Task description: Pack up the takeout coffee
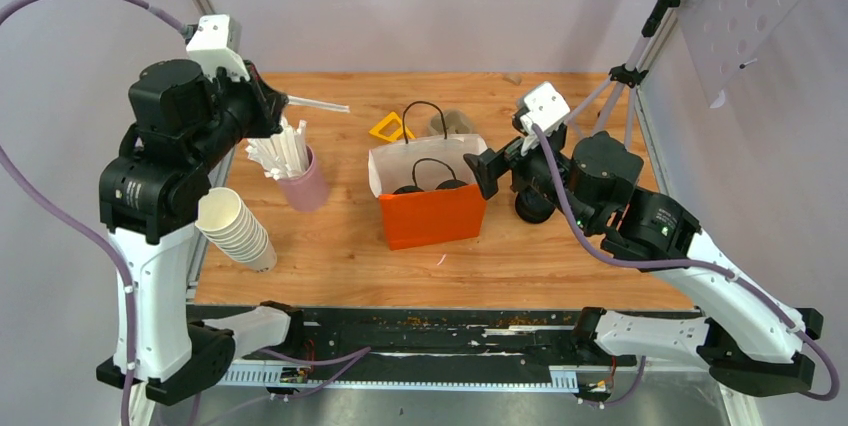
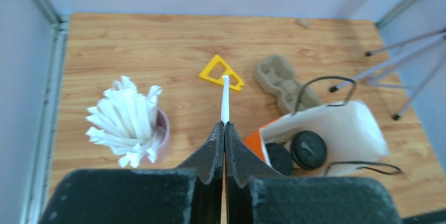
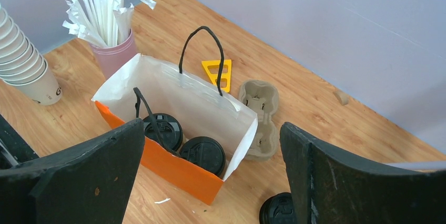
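Pinches a paper-wrapped straw (image 2: 225, 100) between the left fingers (image 2: 214, 153), pressed together on its near end, high over the left half of the tabletop (image 1: 330, 266). Holds the right fingers (image 3: 79, 176) spread wide and empty, just right of the orange paper bag (image 1: 432, 218) at the middle of the tabletop. Shows two takeout coffee cups (image 3: 164, 129) already inside the bag, black lids up, side by side. Leaves black plastic lids (image 3: 276, 212) outside, lying between the bag and the right edge, just below the right fingers. Cannot tell whether the bagged cups are full. Probably light, thin-walled and easy to crush, slick at the plastic lid, apt to spill if tipped. Loose lids best taken by the rim, with a gentle squeeze. No call to touch the stack of lidless cups (image 1: 240, 234) near the left edge, nor the pulp carrier (image 3: 261, 113) behind the bag
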`<state>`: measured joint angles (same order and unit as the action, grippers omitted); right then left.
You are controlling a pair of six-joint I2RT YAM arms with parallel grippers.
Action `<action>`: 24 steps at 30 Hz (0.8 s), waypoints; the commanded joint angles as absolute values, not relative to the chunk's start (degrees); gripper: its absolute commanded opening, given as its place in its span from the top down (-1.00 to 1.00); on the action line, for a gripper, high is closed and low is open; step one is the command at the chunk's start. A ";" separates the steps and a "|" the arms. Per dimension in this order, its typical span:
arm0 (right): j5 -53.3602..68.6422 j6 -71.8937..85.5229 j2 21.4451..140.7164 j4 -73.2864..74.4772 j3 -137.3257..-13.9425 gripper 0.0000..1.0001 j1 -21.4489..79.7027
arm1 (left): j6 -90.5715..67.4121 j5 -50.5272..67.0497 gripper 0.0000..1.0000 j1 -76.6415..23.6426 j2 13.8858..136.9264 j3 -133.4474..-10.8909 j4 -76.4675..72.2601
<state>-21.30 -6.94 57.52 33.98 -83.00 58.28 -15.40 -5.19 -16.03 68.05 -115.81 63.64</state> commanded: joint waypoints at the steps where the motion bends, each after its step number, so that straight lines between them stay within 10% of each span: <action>1: -23.09 -6.92 57.91 33.91 -85.45 -1.00 58.06 | -20.97 6.92 0.96 -15.76 64.98 -114.82 59.25; 24: -27.84 -4.18 56.17 34.01 -84.13 -1.00 58.08 | -32.03 32.31 1.00 -15.81 58.67 -87.73 29.66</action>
<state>-25.45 -5.65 57.82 34.06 -84.05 58.28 -32.71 30.52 -16.03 59.22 -92.77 34.79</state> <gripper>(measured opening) 0.998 0.007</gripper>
